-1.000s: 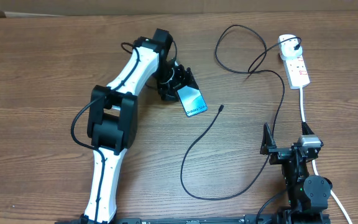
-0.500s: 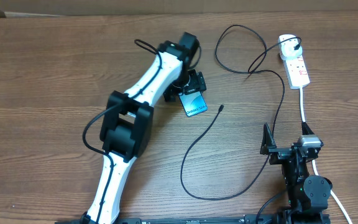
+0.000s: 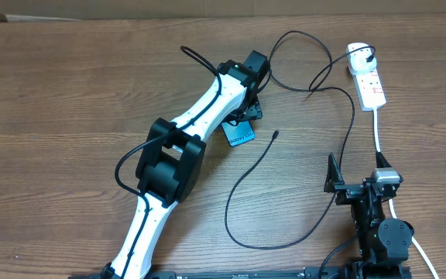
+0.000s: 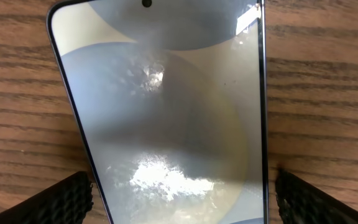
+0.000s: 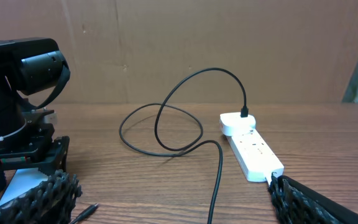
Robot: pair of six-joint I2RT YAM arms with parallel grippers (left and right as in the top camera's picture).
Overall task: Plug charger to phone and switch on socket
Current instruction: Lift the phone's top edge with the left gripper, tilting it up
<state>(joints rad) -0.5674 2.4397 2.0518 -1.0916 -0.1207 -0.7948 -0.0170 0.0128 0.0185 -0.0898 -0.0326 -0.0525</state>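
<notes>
Phone: phone (image 3: 239, 133) lies flat on the table (image 3: 68, 93), screen up, partly under the left arm's wrist in the overhead view; it fills most of the left wrist view.
Left pincer: left pincer (image 3: 244, 116) sits directly above the phone, spread, one finger on each long side of it; a strip of bare table shows between the phone's edge and one fingertip (image 4: 309, 200), so nothing is pinched.
Charger: charger (image 3: 226, 217) runs as a thin black cable in loose loops on the table; its connector tip (image 3: 276, 135) lies just to the right of the phone in the overhead view, apart from it and not plugged in.
White plug: white plug (image 3: 357, 53) holds the cable's far end, well apart from the phone, up and to its right.
Socket: socket (image 3: 370, 81) carries that plug at its far end; its thick white cord (image 3: 378, 132) leads down, well to the phone's right.
Right pincer: right pincer (image 5: 179, 198) is spread wide and holds nothing, well apart from the phone, low and to its right.
</notes>
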